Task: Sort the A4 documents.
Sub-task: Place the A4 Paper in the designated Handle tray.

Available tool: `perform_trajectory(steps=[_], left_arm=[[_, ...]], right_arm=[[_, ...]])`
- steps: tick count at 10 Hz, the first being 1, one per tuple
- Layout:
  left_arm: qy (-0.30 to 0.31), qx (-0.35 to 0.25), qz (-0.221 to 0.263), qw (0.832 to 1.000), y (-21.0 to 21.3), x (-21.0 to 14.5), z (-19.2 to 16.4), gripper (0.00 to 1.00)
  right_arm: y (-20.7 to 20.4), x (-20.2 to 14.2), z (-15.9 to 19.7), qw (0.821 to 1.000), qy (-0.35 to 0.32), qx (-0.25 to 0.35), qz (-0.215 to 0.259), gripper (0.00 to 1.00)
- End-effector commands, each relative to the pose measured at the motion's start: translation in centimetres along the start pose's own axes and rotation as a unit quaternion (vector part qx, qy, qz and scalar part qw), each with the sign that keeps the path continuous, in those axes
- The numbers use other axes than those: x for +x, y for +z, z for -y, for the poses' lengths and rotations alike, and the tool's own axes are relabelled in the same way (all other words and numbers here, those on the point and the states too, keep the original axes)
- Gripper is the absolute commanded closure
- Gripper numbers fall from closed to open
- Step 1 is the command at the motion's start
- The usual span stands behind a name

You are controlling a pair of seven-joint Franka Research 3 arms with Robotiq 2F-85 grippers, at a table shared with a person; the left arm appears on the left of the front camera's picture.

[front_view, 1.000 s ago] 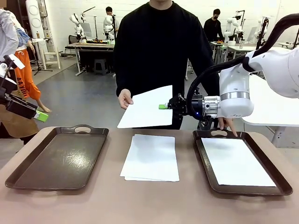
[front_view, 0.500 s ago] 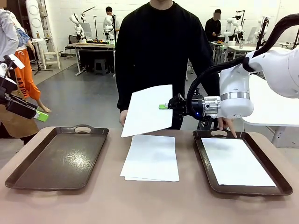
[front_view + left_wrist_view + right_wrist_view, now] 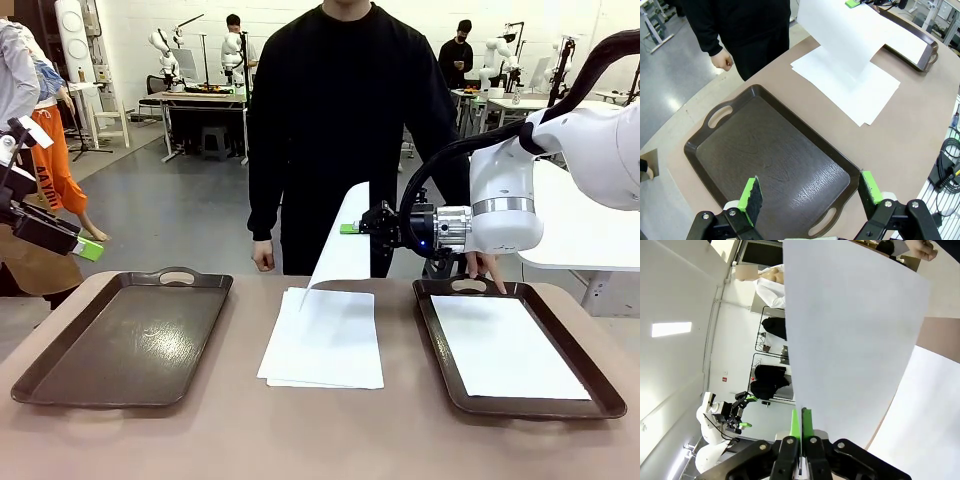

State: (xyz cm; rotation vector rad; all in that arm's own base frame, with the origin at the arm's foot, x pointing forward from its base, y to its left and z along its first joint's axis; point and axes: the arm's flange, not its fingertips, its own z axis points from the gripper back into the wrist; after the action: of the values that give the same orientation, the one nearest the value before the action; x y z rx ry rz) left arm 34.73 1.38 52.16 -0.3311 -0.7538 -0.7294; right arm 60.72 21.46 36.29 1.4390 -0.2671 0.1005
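My right gripper (image 3: pixel 350 228) is shut on the edge of one A4 document (image 3: pixel 345 250), which hangs down edge-on above the table's middle. In the right wrist view the green pads (image 3: pixel 801 420) pinch that sheet (image 3: pixel 850 330). A loose stack of A4 documents (image 3: pixel 325 338) lies flat between the two trays. Another sheet (image 3: pixel 505 345) lies in the right dark tray (image 3: pixel 435 330). My left gripper (image 3: pixel 810 192) hovers open and holds nothing above the bare left tray (image 3: pixel 765 150), seen at the far left in the front view (image 3: pixel 88 249).
A person in black stands at the far side. One hand (image 3: pixel 263 257) hangs by the table edge, and a finger of the other hand (image 3: pixel 487 268) touches the right tray's far handle. Bare tabletop (image 3: pixel 300 440) runs along the near edge.
The person let go of the sheet and lowered that hand. The sheet swung from nearly flat to hanging down from my right gripper. Neither arm moved.
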Motion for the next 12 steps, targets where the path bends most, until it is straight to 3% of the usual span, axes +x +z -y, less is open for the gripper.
perform_trajectory(steps=[1,6,12], left_arm=[[-0.007,-0.001,0.006,1.0,0.0,-0.1,-0.2,0.0],[-0.007,-0.001,0.006,1.0,0.0,-0.1,-0.2,0.0],[-0.007,-0.001,0.006,1.0,0.0,-0.1,-0.2,0.0]], right_arm=[[0.0,0.0,0.0,1.0,0.0,0.0,0.0,0.99],[13.5,-3.6,-0.1,0.999,-0.031,-0.037,-0.001,0.99],[20.9,-2.7,3.4,0.995,-0.042,-0.059,-0.064,0.99]])
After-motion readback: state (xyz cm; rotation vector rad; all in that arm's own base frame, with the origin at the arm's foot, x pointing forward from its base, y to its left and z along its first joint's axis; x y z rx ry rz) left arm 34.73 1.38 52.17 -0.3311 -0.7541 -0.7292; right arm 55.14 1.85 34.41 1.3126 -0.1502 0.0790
